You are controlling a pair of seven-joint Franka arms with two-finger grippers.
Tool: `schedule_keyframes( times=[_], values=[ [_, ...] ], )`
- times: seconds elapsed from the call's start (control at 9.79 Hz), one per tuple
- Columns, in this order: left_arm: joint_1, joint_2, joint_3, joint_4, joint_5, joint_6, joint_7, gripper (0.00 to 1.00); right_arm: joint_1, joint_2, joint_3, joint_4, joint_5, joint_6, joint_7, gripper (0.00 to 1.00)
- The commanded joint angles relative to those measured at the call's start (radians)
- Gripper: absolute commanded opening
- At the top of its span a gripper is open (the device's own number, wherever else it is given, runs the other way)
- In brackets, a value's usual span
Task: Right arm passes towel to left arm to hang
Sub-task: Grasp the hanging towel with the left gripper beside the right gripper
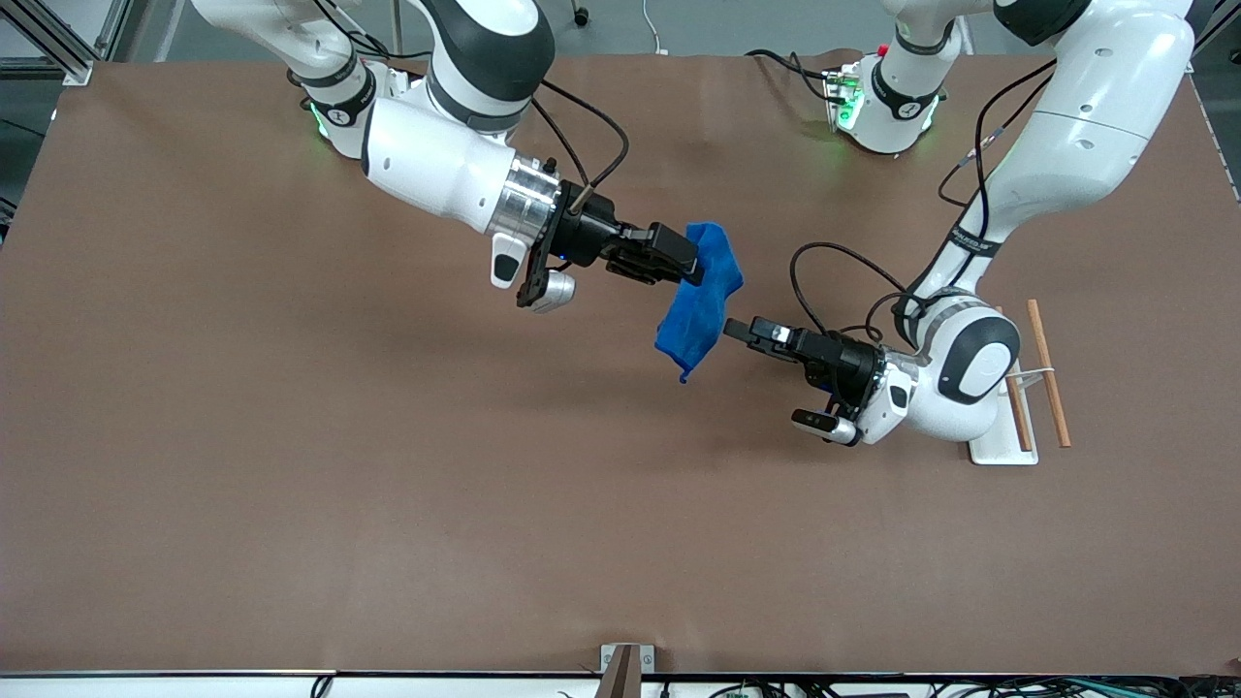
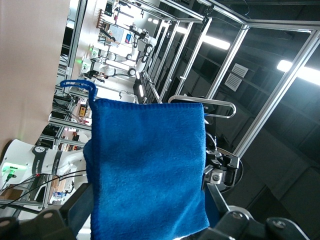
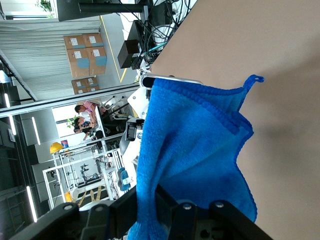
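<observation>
The blue towel [image 1: 703, 291] hangs in the air over the middle of the table, pinched by its upper end in my right gripper [image 1: 690, 262], which is shut on it. The right wrist view shows the cloth [image 3: 195, 150] squeezed between that gripper's jaws [image 3: 157, 200], with its corner loop [image 3: 252, 80] hanging free. My left gripper [image 1: 739, 330] is open, level with the towel's lower half, its tips at the cloth's edge. In the left wrist view the towel [image 2: 150, 170] fills the gap between the wide-apart fingers [image 2: 77, 202].
A small wooden hanging rack [image 1: 1049, 373] on a white base [image 1: 1003, 451] stands at the left arm's end of the table, partly hidden by the left arm's wrist. The two arm bases [image 1: 877, 107] stand along the table's edge farthest from the front camera.
</observation>
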Motion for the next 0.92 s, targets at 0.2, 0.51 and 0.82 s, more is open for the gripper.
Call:
schedule_keyframes(
  times=[0.2,0.51,0.82],
  values=[
    [-0.025,0.068,0.003,0.006,-0.031,0.002,0.026,0.98,0.0,0.013,0.012,0.018,0.021,0.013,0.004,0.0],
    [-0.016,0.055,-0.013,0.02,-0.04,0.0,0.005,0.92,0.0,0.013,0.012,0.018,0.021,0.013,0.004,0.0],
    [-0.001,0.054,-0.019,0.023,-0.049,0.0,-0.006,0.82,0.0,0.013,0.012,0.018,0.021,0.013,0.004,0.0]
  ],
)
